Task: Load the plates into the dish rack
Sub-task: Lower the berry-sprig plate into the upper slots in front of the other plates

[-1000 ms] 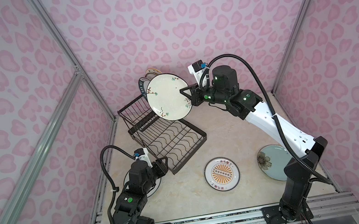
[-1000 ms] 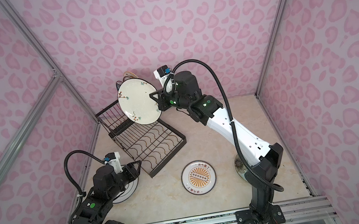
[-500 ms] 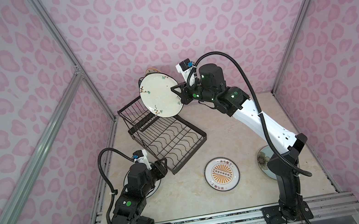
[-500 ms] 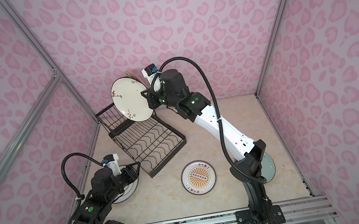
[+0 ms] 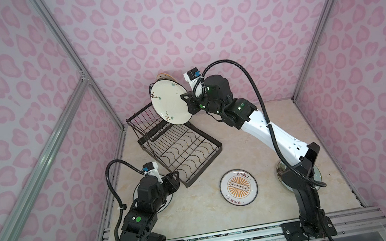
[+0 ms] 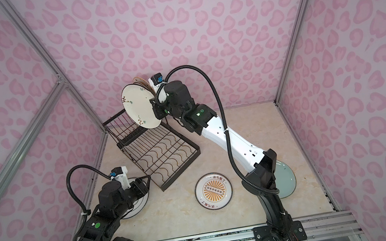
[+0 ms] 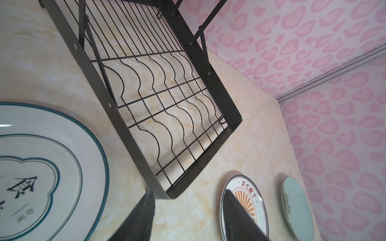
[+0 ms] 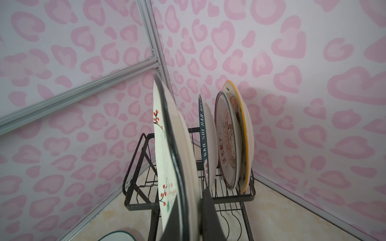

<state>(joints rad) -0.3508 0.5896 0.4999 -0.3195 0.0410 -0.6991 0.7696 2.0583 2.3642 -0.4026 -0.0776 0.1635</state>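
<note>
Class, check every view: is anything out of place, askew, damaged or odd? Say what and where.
Nothing is broken or spilled. The dish rack stands skewed to the edges of the table, and the pale blue-green plate lies flat, partly hidden behind the right arm.

Narrow gap between floral plate (image 8: 167, 156) and three racked plates (image 8: 227, 146) in upper basket (image 8: 142, 203) (lower tray (image 5: 186, 150) open)

A robot test booth; pink-patterned walls (image 5: 196, 9) close it in on three sides, framed by aluminium struts (image 5: 68, 49); a marble-look tabletop (image 5: 201, 218); left arm (image 5: 146, 198) and right arm (image 5: 272, 137) bolted to a front metal rail (image 5: 230, 240).
</note>
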